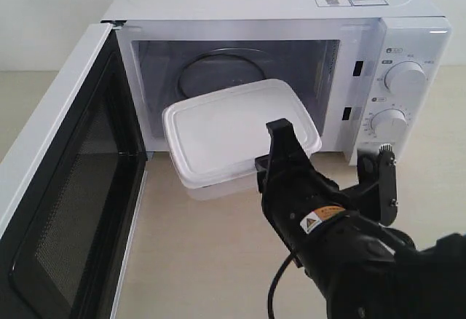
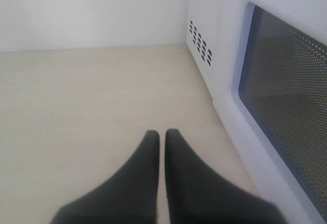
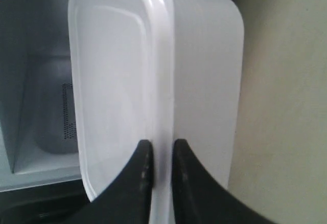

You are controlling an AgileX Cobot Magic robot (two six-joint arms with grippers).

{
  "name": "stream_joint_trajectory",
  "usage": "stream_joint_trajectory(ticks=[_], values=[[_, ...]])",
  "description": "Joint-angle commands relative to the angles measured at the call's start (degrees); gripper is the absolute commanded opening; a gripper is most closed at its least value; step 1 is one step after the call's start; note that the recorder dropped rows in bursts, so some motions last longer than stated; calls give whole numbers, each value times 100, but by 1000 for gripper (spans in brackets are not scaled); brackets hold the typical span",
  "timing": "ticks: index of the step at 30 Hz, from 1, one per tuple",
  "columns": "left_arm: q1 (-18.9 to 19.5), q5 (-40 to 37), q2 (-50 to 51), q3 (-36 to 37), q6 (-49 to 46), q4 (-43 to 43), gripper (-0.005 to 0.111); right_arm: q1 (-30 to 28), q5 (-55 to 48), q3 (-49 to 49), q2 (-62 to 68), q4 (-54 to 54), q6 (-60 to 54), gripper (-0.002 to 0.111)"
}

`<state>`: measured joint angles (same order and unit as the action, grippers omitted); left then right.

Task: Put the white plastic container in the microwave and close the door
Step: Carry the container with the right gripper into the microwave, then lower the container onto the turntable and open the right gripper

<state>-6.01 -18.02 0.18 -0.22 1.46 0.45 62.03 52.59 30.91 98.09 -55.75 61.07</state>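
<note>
Your right arm holds the container [image 1: 226, 126] at the microwave's [image 1: 291, 6] mouth.
Reaching up from lower right, your right gripper [image 1: 270, 148] has its jaws clamped on the lid rim at centre frame. The door [image 1: 51, 188] hangs open at left. Your left gripper [image 2: 161, 138] hovers over the surface [image 2: 76, 106], jaws nearly together and empty.

One microwave [image 1: 240, 2], one door [image 1: 76, 188], one white plastic container [image 1: 233, 126], two dials [image 1: 405, 77].
</note>
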Motion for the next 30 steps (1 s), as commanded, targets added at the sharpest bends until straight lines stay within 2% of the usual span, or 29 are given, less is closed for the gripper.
stream_joint_trajectory(ticks=[1,12,30], values=[[16,-6,-18,22,67,-45,4,-500,-552,475,-30,175,-371,0],[16,-6,-18,22,67,-45,4,-1437,-1172,1394,-4,437,-900,0],[16,-6,-18,22,67,-45,4,-1636,-1206,2511,1135,689,-917,0]])
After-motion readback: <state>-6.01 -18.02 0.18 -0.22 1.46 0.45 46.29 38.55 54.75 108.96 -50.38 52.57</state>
